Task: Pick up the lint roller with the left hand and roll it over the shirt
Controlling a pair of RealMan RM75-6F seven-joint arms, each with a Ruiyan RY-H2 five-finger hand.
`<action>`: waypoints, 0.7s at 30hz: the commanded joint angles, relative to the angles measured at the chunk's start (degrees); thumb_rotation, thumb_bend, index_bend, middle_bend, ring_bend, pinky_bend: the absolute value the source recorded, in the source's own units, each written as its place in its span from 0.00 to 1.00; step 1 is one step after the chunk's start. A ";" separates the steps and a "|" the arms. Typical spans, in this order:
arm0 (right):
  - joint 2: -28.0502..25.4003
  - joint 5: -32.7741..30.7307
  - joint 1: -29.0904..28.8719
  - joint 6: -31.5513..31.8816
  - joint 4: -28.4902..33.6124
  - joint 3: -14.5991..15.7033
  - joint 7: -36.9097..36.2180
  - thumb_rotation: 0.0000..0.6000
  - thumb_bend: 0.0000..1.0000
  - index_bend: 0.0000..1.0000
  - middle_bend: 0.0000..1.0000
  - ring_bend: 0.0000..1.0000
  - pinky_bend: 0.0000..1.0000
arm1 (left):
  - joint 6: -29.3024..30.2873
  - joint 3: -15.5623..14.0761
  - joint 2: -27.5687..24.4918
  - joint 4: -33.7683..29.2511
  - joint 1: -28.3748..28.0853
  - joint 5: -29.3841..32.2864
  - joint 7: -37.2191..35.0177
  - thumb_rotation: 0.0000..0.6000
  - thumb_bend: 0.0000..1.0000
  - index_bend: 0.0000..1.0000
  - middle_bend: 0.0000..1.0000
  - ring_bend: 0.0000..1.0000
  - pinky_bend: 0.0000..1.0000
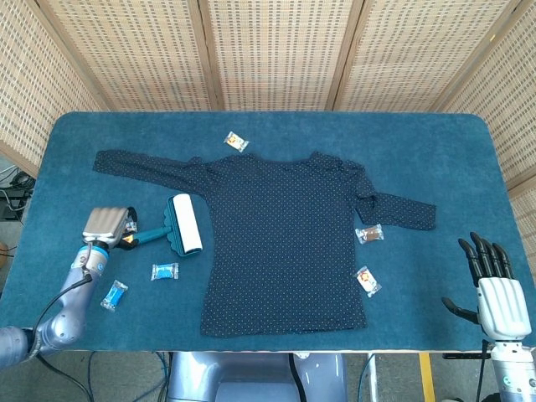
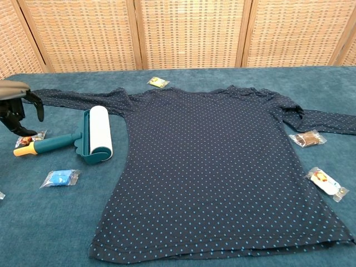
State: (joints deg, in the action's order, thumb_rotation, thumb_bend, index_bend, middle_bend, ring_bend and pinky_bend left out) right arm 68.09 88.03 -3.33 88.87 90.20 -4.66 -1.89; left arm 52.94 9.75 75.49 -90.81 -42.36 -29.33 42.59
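Note:
The lint roller (image 1: 173, 227) (image 2: 83, 137) lies on the table left of the shirt, its white drum close to the shirt's edge and its teal handle with an orange tip pointing left. The dark dotted shirt (image 1: 285, 236) (image 2: 217, 161) is spread flat across the middle. My left hand (image 1: 106, 224) (image 2: 16, 108) hovers over the handle's orange end, fingers apart and pointing down, holding nothing. My right hand (image 1: 494, 289) stays at the table's near right corner, open with fingers spread; the chest view does not show it.
Small wrapped candies lie around: one (image 2: 31, 135) by the roller's handle tip, blue ones (image 1: 164, 271) (image 1: 114, 294) at front left, one (image 1: 236, 141) above the collar, two (image 1: 368, 234) (image 1: 368, 280) by the shirt's right side. Wicker screens stand behind the table.

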 commanded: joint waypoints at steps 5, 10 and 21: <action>-0.25 0.35 0.24 0.78 0.03 -0.11 -0.92 1.00 0.13 0.00 0.00 0.00 0.00 | 1.21 -1.64 4.01 2.89 -2.43 2.41 2.04 1.00 0.30 0.39 0.89 0.82 0.73; -0.39 0.47 0.42 1.35 0.01 -0.25 -1.59 1.00 0.13 0.00 0.00 0.00 0.00 | 2.25 -2.18 5.54 4.32 -3.46 3.46 2.79 1.00 0.30 0.40 0.89 0.82 0.73; -0.62 0.37 0.54 1.51 0.01 -0.33 -2.37 1.00 0.13 0.00 0.00 0.00 0.00 | 3.43 -3.46 8.14 7.01 -4.72 5.19 3.80 1.00 0.30 0.41 0.89 0.82 0.73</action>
State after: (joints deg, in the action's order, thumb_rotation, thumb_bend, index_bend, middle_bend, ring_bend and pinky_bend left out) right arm 67.48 88.41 -2.79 90.38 90.20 -5.00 -4.25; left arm 56.38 6.40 83.48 -83.95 -47.00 -24.26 46.35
